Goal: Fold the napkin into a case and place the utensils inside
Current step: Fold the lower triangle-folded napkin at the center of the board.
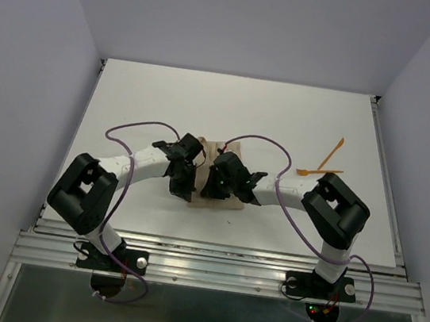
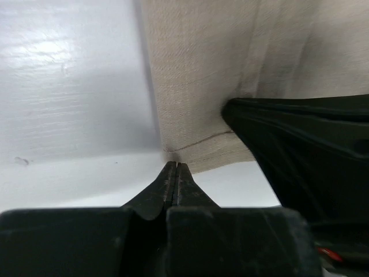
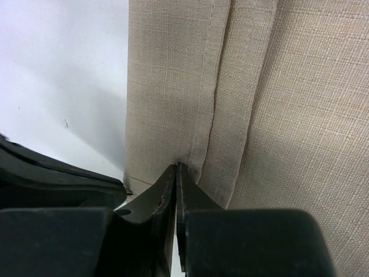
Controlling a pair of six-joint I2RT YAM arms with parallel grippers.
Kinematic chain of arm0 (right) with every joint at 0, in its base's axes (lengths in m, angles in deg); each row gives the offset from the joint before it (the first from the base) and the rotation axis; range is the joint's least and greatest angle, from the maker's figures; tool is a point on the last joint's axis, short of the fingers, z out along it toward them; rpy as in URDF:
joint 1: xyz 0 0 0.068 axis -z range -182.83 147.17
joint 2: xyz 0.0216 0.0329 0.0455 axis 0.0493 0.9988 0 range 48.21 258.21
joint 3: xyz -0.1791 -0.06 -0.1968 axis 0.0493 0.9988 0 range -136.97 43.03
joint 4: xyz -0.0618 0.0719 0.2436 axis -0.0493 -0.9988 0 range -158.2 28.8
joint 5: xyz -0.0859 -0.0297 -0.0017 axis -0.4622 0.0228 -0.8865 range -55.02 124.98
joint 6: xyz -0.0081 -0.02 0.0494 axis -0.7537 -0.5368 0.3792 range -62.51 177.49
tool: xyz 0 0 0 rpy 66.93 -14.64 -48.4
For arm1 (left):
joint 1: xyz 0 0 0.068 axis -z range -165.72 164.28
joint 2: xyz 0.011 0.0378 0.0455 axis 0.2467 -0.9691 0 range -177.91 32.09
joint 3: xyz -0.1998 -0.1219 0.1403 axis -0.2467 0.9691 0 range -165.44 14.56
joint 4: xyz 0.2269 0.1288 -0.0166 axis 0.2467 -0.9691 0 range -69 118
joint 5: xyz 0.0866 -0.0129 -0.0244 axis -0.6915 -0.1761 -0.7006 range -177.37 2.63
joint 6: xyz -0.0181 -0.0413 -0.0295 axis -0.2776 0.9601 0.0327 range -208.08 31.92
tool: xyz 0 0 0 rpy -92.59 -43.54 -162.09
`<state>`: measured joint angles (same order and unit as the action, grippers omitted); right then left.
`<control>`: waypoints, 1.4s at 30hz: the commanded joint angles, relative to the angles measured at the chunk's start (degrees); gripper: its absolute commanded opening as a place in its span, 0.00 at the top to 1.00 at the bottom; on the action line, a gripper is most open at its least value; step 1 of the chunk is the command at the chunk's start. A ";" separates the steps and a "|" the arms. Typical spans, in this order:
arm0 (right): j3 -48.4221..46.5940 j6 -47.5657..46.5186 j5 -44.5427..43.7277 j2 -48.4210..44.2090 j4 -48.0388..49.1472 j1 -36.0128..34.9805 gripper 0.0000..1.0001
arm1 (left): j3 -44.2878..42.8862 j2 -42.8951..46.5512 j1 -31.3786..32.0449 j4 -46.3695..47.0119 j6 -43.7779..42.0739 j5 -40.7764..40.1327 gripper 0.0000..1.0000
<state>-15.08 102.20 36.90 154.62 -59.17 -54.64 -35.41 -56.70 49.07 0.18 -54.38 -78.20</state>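
The tan napkin (image 1: pixel 211 151) lies folded into layers at the table's middle, mostly hidden under both grippers. My left gripper (image 1: pixel 194 181) is shut, its tips (image 2: pixel 174 165) over the napkin's (image 2: pixel 219 69) near corner. My right gripper (image 1: pixel 214 185) is shut too, its tips (image 3: pixel 176 167) nipping a hemmed fold of the napkin (image 3: pixel 288 115), which puckers there. The two grippers nearly touch. Two orange utensils (image 1: pixel 330 154) (image 1: pixel 317 173) lie on the table to the right, apart from the cloth. No finished case shows.
The white table (image 1: pixel 151 104) has raised rails at its left and right edges. Purple cables (image 1: pixel 262 140) loop above both arms. The right gripper's black body (image 2: pixel 300 156) fills the right of the left wrist view; the left gripper's body (image 3: pixel 52 182) shows low left in the right wrist view.
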 commanded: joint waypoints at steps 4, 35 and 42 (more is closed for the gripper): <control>3.09 -0.59 -1.65 -0.85 -5.10 -0.04 0.92 | -13.03 4.42 -4.53 -8.83 -3.98 -5.39 1.00; 2.82 -1.03 -1.65 -1.12 -5.45 -0.04 0.92 | -36.68 -24.58 -17.21 -0.40 -6.89 -0.47 1.00; 2.47 -1.11 -1.65 -1.03 -5.80 -0.04 0.92 | -39.05 -26.69 -15.36 -0.31 -6.27 0.67 1.00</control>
<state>-13.68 102.33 36.90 153.44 -59.26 -54.64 -71.52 -83.17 32.70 -0.47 -60.83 -78.53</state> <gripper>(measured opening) 0.076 0.022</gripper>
